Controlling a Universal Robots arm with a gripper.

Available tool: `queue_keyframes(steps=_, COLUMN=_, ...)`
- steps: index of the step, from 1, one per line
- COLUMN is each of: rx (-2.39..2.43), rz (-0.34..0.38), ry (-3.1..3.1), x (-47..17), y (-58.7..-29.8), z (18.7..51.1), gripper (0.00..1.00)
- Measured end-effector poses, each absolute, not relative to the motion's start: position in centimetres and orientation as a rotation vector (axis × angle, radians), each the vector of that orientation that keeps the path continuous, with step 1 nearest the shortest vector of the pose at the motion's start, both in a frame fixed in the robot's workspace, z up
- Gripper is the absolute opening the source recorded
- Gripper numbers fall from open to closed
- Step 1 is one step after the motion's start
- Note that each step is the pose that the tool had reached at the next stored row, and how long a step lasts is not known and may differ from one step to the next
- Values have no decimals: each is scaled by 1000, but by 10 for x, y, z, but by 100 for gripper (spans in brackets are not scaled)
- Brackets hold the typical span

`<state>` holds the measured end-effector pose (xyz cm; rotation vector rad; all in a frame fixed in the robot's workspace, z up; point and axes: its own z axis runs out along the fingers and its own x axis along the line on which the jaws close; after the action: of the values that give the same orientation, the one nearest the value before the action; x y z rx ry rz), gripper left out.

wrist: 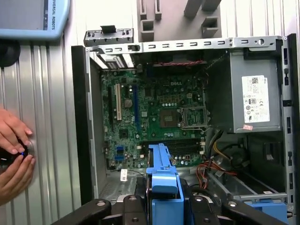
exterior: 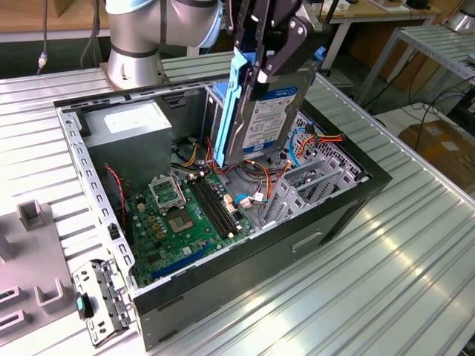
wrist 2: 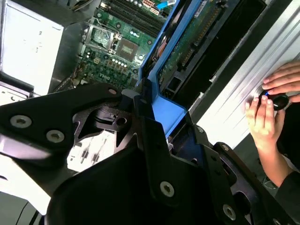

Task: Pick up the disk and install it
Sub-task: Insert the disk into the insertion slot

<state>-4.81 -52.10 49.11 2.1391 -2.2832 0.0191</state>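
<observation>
Clamped on the flat silver blue-framed disk [exterior: 267, 122], the black gripper [exterior: 261, 73] likely needs it squared to the grey metal drive cage [exterior: 300, 189].

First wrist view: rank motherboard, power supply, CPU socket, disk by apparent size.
1. motherboard
2. power supply
3. CPU socket
Unranked: disk, close to the camera and seen end-on.

Disk [exterior: 269, 119]: silver body, white-and-blue label; its carrier bracket [exterior: 236, 85] bright blue. Gripper [exterior: 273, 63] black, with silver screw heads [wrist 2: 167, 189]. Motherboard [exterior: 178, 222] green, with black memory slots [exterior: 215, 208]. Power supply [exterior: 137, 133] grey, white label. Computer case [exterior: 312, 230] black outside, grey metal inside. Cables [exterior: 323, 139] orange and red. Table [exterior: 393, 274] silver, ribbed in parallel lines.
</observation>
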Motion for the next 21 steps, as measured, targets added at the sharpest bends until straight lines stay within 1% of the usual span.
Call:
queue_keyframes(steps=1, rx=2140, rz=19, ry=-2282, x=-44, y=-527, z=490, gripper=37)
queue_keyframes(steps=3, rx=2140, rz=19, ry=-2282, x=-40, y=-531, z=489, gripper=37)
queue_keyframes(steps=21, rx=2170, rz=20, ry=-2254, x=11, y=-549, z=483, gripper=37)
